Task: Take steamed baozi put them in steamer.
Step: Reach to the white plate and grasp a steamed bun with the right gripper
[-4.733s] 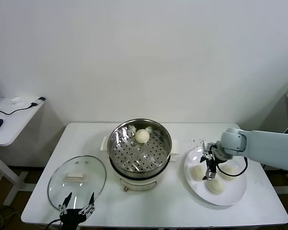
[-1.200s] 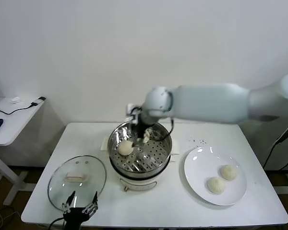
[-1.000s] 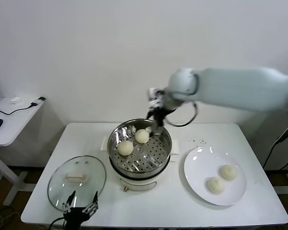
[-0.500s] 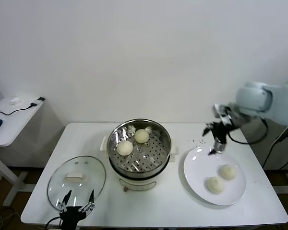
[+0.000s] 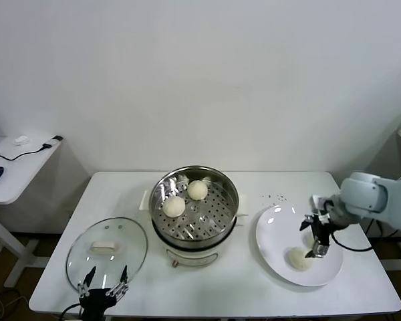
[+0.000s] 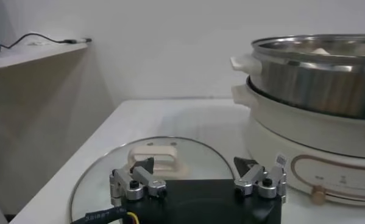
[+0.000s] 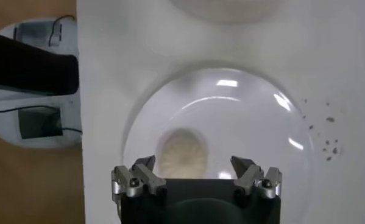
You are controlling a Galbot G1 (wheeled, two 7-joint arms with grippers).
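The steamer, a shiny steel pot on a white base, stands mid-table with two baozi on its perforated tray, one at the front left and one at the back. On the white plate to its right, one baozi lies in plain sight. My right gripper hangs low over another and mostly hides it. In the right wrist view that baozi lies just ahead, between the open fingers of the right gripper, which hold nothing. My left gripper rests open at the table's front left.
A round glass lid with a white handle lies left of the steamer, just ahead of the left gripper, next to the steamer wall. A side table with cables stands off to the left. Dark specks dot the tabletop behind the plate.
My right arm left a second baozi in the steamer, swung right from over the pot to the plate and came down over a bun. The left arm stayed put.
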